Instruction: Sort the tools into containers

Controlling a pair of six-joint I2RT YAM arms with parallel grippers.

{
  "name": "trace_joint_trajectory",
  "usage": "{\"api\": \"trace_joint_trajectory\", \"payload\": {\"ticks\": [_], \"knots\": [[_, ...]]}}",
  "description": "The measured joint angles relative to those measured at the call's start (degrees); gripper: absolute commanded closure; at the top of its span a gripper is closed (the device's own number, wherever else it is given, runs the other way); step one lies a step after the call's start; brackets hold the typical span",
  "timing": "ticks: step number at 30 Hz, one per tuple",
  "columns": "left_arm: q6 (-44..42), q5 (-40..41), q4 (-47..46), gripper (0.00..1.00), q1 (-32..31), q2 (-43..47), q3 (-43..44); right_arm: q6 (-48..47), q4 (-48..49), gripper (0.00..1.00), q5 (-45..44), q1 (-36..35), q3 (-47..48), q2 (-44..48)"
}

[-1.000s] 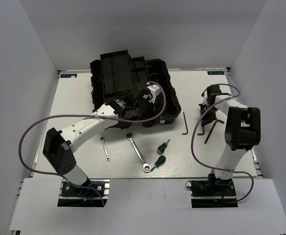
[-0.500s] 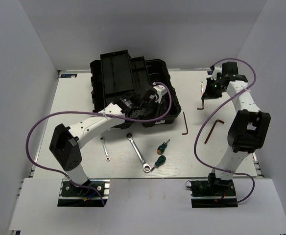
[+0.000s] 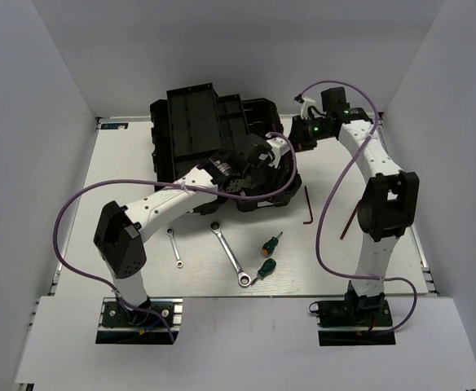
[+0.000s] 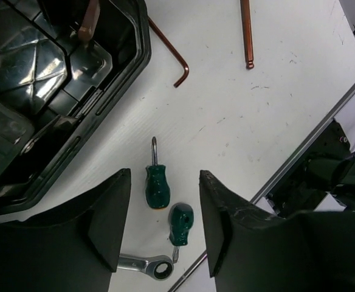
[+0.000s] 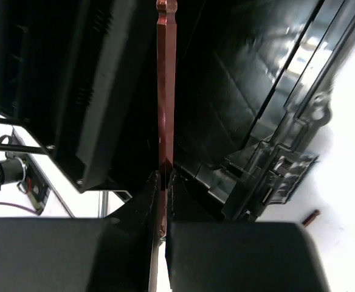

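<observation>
The black toolbox (image 3: 191,130) lies open at the back centre. My right gripper (image 3: 301,130) is at its right rim, shut on a reddish-brown hex key (image 5: 166,91) that points out over the dark inner tray (image 5: 250,79). The gripper (image 5: 164,177) pinches the key's shank. My left gripper (image 3: 262,156) hovers open over the toolbox's right front part, with nothing between its fingers (image 4: 107,225). Two green screwdrivers (image 4: 157,185) (image 4: 180,222), a long wrench (image 3: 230,254) and a short wrench (image 3: 174,247) lie on the table.
Two more hex keys lie on the table right of the toolbox (image 3: 307,204) (image 3: 350,220), the second close beside the right arm's upright link (image 3: 389,208). Purple cables loop from both arms. White walls enclose the table.
The right arm lifted a hex key from the right side of the table and swung left with it to the toolbox. The left gripper shifted a little right over the toolbox.
</observation>
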State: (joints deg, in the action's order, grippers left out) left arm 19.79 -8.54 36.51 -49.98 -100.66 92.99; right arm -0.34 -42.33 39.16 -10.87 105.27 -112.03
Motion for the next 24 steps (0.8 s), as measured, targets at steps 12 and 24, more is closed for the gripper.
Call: {"api": "trace_joint_trajectory", "payload": {"ticks": [12, 24], "knots": [[0.02, -2.93, -2.27, 0.38, -0.76, -1.25, 0.0, -1.01, -3.21, 1.0, -2.27, -3.45, 0.04, -3.74], [-0.28, -4.57, -2.23, 0.64, -1.31, -7.21, 5.44, -3.04, -5.99, 0.6, -4.85, -4.37, 0.07, -3.74]]}}
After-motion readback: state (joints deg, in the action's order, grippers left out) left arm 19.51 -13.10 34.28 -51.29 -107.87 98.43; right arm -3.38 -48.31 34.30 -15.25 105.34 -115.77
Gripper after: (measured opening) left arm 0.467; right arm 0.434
